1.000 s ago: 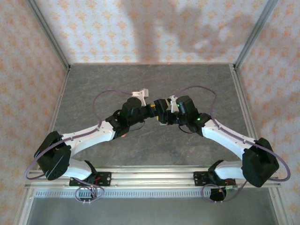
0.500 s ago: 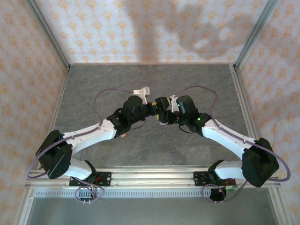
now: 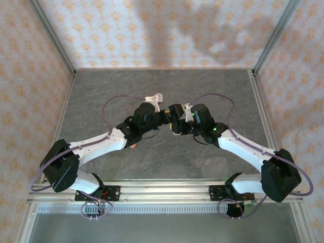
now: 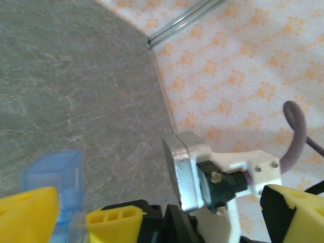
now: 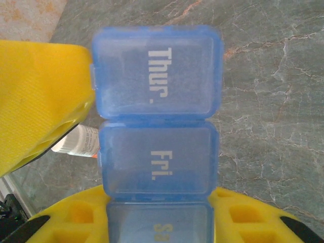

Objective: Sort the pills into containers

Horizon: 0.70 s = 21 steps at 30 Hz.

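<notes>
Left arm is reaching in toward the right one; the wrists now nearly meet over the table (image 3: pixel 101 91). The right gripper (image 5: pixel 159 223) pinches the blue pill-organizer strip (image 5: pixel 157 116) at the end past Fri., with the Thur. and Fri. lids closed. The left gripper (image 4: pixel 159 202) has its fingers spread wide, one yellow pad (image 5: pixel 40 96) just beside the Thur. compartment — contact unclear. A white bottle (image 5: pixel 76 142) sits below the strip.
</notes>
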Motion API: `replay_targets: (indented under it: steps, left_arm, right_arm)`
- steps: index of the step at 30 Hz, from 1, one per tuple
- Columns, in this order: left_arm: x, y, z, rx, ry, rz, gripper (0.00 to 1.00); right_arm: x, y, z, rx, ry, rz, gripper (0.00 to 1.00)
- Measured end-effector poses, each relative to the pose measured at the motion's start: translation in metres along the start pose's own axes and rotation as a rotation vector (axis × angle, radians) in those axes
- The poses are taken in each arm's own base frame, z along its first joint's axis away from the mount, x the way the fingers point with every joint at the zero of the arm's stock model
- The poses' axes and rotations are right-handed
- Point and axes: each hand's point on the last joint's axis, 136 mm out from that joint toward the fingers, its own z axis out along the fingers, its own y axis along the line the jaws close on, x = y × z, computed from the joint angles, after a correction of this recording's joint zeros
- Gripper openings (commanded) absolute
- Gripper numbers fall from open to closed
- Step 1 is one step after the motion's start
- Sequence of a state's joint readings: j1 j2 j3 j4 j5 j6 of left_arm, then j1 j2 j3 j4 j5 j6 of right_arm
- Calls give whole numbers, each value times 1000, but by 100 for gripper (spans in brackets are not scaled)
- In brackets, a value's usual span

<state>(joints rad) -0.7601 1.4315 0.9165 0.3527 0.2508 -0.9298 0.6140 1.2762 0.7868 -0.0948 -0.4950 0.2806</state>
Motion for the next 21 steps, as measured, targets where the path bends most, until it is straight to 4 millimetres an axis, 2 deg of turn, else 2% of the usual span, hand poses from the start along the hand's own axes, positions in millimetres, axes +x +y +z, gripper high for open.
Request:
replay_targets:
  steps: [6, 10, 13, 16, 21]
  left_arm:
    - [-3, -26, -3, 82, -18, -20, 100]
    - [-12, -33, -11, 94, -56, -19, 100]
    - [-25, -34, -25, 74, -112, -6, 100]
    - [-41, -26, -43, 32, -171, 6, 100]
    - [-76, 23, -74, -120, -286, 23, 100]
  right_arm:
    - [0, 1, 2, -5, 0, -1, 18]
    - [0, 1, 2, -5, 0, -2, 18]
    - [0, 0, 2, -4, 0, -2, 18]
    - [4, -3, 4, 4, 12, -1, 18]
    - [22, -20, 18, 60, 90, -5, 21]
